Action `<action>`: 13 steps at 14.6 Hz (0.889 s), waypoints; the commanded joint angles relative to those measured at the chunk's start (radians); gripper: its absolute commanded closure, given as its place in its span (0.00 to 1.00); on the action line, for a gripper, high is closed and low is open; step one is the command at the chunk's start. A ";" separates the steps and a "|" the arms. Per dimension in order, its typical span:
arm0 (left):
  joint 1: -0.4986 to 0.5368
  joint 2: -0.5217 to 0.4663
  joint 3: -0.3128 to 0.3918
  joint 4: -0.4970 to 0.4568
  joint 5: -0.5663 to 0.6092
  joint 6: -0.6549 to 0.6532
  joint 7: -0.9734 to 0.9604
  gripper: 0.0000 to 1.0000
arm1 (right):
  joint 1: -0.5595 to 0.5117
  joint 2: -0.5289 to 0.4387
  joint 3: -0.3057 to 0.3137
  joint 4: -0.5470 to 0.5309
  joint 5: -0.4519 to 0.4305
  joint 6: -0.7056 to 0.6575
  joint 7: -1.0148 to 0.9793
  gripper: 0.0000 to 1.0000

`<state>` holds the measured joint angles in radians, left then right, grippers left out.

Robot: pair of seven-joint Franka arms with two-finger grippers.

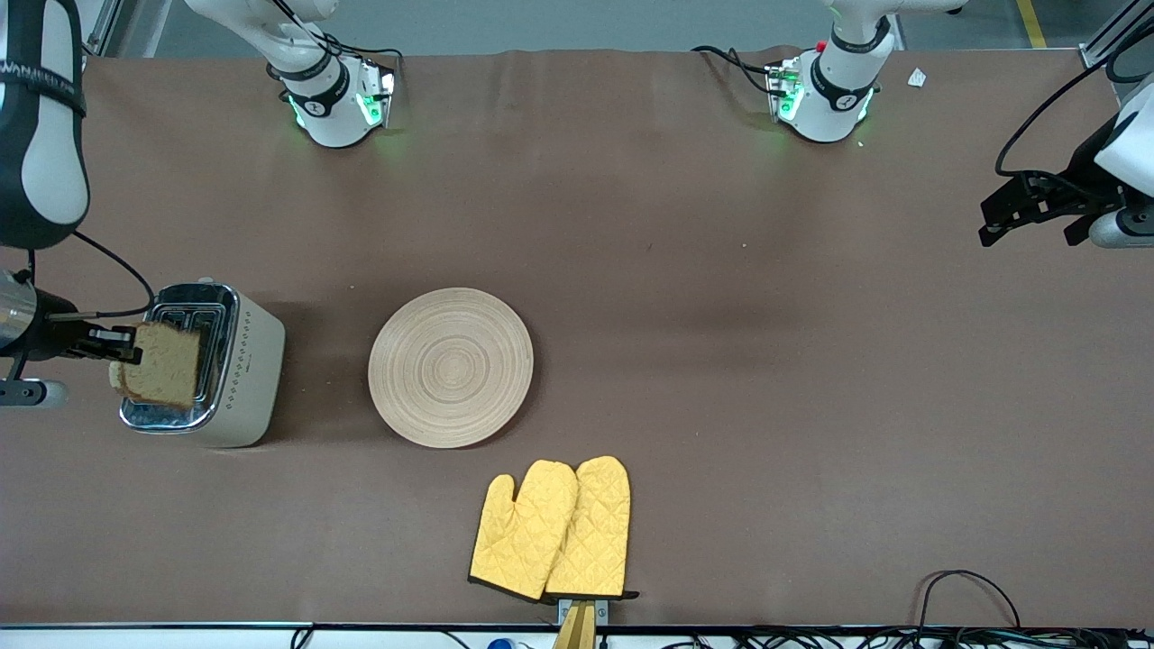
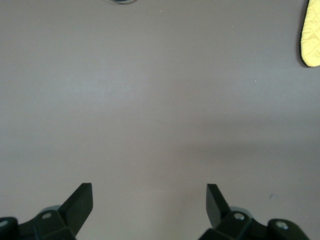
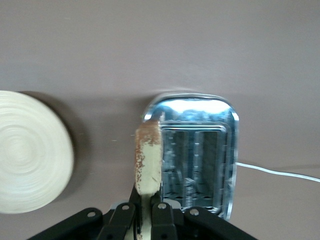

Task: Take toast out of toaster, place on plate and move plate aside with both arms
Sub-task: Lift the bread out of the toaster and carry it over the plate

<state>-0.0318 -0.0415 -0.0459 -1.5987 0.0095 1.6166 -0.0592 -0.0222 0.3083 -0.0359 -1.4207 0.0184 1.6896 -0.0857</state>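
Note:
My right gripper (image 1: pixel 126 350) is shut on the toast (image 1: pixel 162 364), a speckled brown slice held upright in the air over the toaster (image 1: pixel 206 365). In the right wrist view the toast (image 3: pixel 148 159) shows edge-on between the jaws, over the toaster's chrome top (image 3: pixel 197 155). The round light-wood plate (image 1: pixel 450 367) lies bare on the table beside the toaster, toward the left arm's end; it also shows in the right wrist view (image 3: pixel 30 157). My left gripper (image 1: pixel 1037 212) waits open and empty over the left arm's end of the table; its fingertips (image 2: pixel 82 197) stand wide apart over bare cloth.
Two yellow quilted oven mitts (image 1: pixel 552 529) lie nearer to the front camera than the plate, at the table's front edge; one mitt's corner shows in the left wrist view (image 2: pixel 312 35). A white cable (image 3: pixel 277 171) runs from the toaster. Brown cloth covers the table.

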 commanded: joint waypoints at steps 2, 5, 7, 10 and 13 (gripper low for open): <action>-0.002 0.006 0.000 0.016 0.012 -0.014 -0.004 0.00 | 0.028 0.003 -0.002 -0.041 0.133 0.001 -0.006 1.00; -0.003 0.006 -0.002 0.016 0.010 -0.014 -0.005 0.00 | 0.085 0.003 -0.002 -0.157 0.216 0.031 0.023 1.00; -0.003 0.006 -0.002 0.014 0.010 -0.018 -0.005 0.00 | 0.123 -0.006 -0.002 -0.259 0.343 0.114 0.064 1.00; 0.001 0.022 -0.002 0.014 0.010 -0.021 0.007 0.00 | 0.223 -0.018 -0.004 -0.395 0.411 0.287 0.093 1.00; 0.000 0.022 -0.002 0.014 0.010 -0.030 0.001 0.00 | 0.316 -0.047 -0.004 -0.555 0.497 0.500 0.107 1.00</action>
<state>-0.0324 -0.0232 -0.0463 -1.5991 0.0095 1.6082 -0.0590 0.2401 0.3301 -0.0305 -1.8386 0.4618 2.0828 0.0065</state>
